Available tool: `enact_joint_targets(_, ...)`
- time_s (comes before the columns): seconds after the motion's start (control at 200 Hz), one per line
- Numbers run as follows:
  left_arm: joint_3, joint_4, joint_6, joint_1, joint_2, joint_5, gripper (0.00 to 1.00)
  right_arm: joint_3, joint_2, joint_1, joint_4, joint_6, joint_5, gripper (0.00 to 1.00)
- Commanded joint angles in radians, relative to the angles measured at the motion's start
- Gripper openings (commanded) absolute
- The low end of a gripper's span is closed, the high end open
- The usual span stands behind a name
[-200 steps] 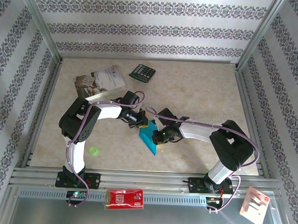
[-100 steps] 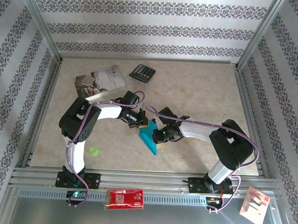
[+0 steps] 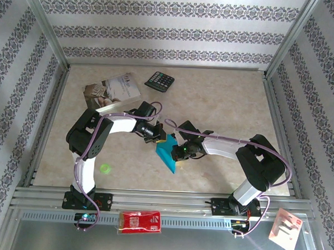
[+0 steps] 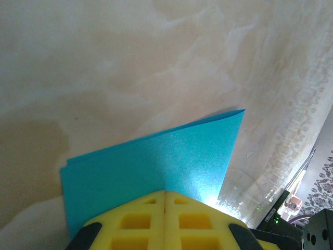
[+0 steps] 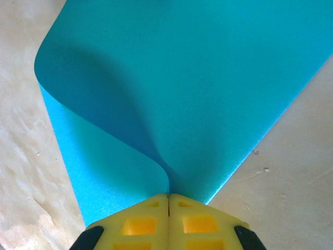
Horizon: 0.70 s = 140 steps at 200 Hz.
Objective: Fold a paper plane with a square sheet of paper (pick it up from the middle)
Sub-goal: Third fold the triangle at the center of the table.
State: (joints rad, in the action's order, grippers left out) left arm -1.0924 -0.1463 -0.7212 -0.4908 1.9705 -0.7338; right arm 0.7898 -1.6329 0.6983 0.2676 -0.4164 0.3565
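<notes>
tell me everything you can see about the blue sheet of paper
The sheet of paper is thin, matte turquoise, with no print. It is doubled over but not creased flat: the top layer curls in a soft loop. It is near the middle of the table. The right gripper is shut on the bend, and the left gripper is shut on another edge, where two slightly offset layers show.

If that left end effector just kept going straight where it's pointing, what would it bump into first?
The blue paper: the left end effector is shut on its edge. Past the sheet, its wrist view shows bare tabletop, so probably the table next, though depth is hard to judge.
</notes>
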Motion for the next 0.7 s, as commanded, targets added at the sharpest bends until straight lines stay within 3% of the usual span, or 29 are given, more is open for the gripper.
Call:
enact_joint_targets(0.0,0.026,-0.063,0.016,0.001,0.038,0.023,0.01,-0.014,0.008,0.012,0.018,-0.008,-0.016,0.01)
enact_joint_targets(0.694,0.027,-0.061,0.019,0.001,0.041,0.019,0.01,0.023,-0.033,0.022,0.014,-0.009,-0.009,0.01)
